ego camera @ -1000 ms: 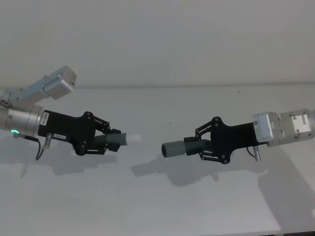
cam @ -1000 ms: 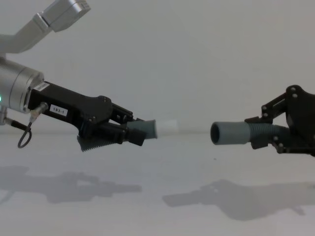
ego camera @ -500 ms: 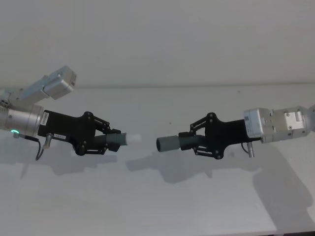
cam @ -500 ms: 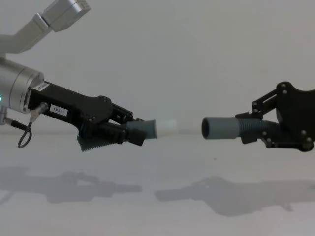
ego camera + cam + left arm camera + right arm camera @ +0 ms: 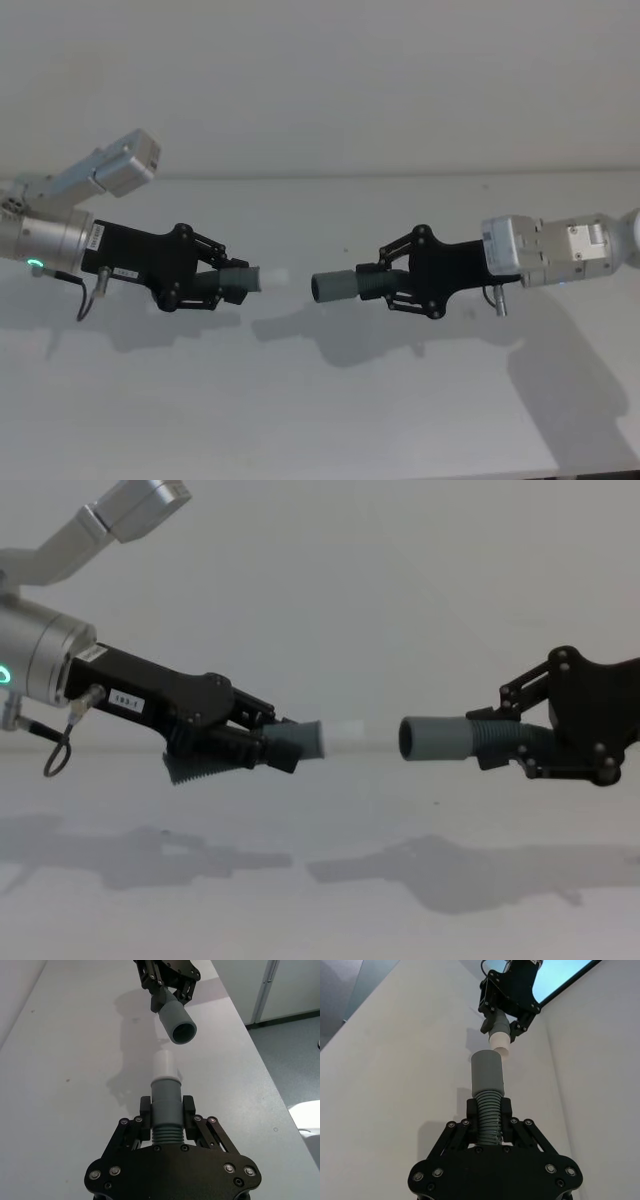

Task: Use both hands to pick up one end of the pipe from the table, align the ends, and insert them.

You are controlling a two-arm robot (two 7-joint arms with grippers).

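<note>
1. Grey cuffs face each other in mid-air above the white table (image 5: 320,420). The white tip (image 5: 345,733) and the open socket (image 5: 410,738) stay apart, with a short gap between them.
2. Compared with half a second ago, my right gripper (image 5: 385,285) has carried its socket hose piece (image 5: 335,286) further toward the left one, so the gap is narrower. The left gripper (image 5: 225,283) has barely shifted.
3. Left gripper: the jaws are clamped on the smooth cuff of the white-tipped hose piece (image 5: 165,1105), with the cuff's front end and tip sticking out ahead. A green ring light (image 5: 35,265) glows on its arm.
4. Right gripper: the jaws are clamped on the ribbed middle of the socket hose piece, with the cuff reaching out past the fingertips.
5. The rear end of the right hose disappears behind the black linkages.
6. From the chest, the right arm is cut off at the edge.
7. From the head, the white tip nearly melts into the pale table.
8. I cannot tell whether the ends line up exactly. The left wrist view puts the socket mouth slightly off the tip's axis.
</note>
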